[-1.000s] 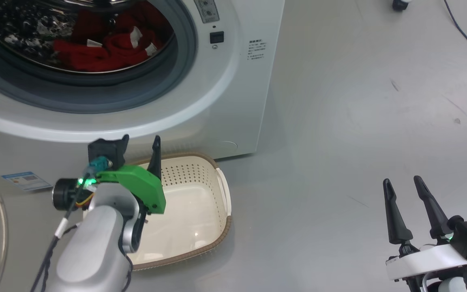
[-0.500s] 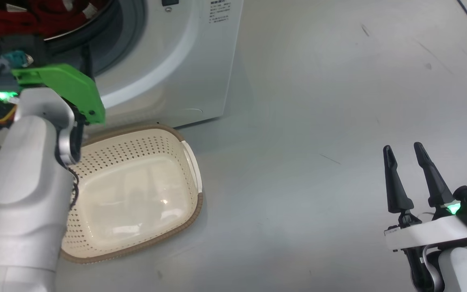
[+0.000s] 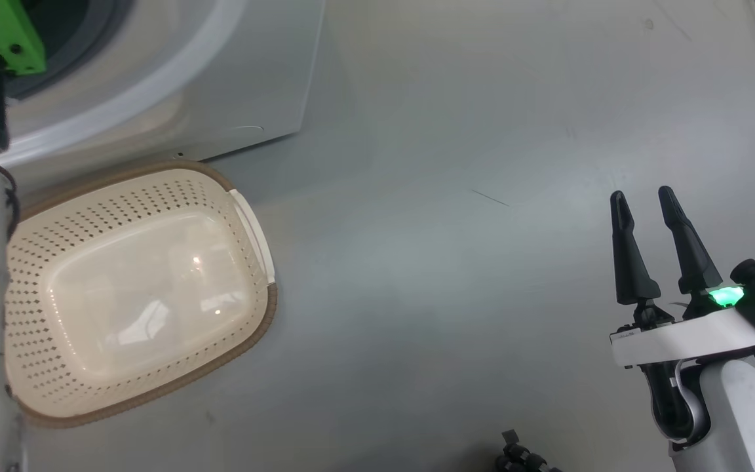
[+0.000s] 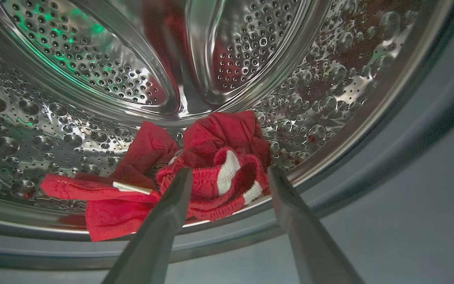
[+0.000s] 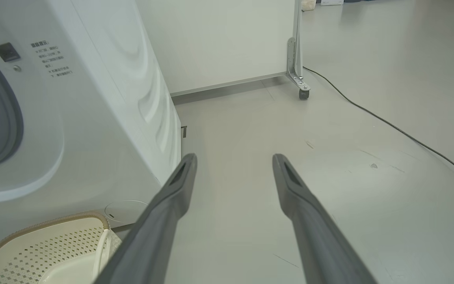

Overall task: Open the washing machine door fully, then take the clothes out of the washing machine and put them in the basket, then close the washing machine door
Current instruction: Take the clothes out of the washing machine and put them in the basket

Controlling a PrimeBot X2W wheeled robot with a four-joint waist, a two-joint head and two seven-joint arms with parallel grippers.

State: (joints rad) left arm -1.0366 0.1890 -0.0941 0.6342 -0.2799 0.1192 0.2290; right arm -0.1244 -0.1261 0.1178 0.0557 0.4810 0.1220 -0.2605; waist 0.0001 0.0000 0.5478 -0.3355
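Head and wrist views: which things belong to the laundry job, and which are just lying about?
Job in hand:
- washing machine
- red clothes inside it
- empty basket in front of it
- left claw, open, aimed at the clothes

Lying about:
- black cable
- wheeled metal stand leg

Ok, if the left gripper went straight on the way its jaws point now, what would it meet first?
Most likely the clothes: the left gripper, jaws open, aims at the red bundle lying low in the steel drum, near its front lip. Depth is hard to judge from the wrist view.
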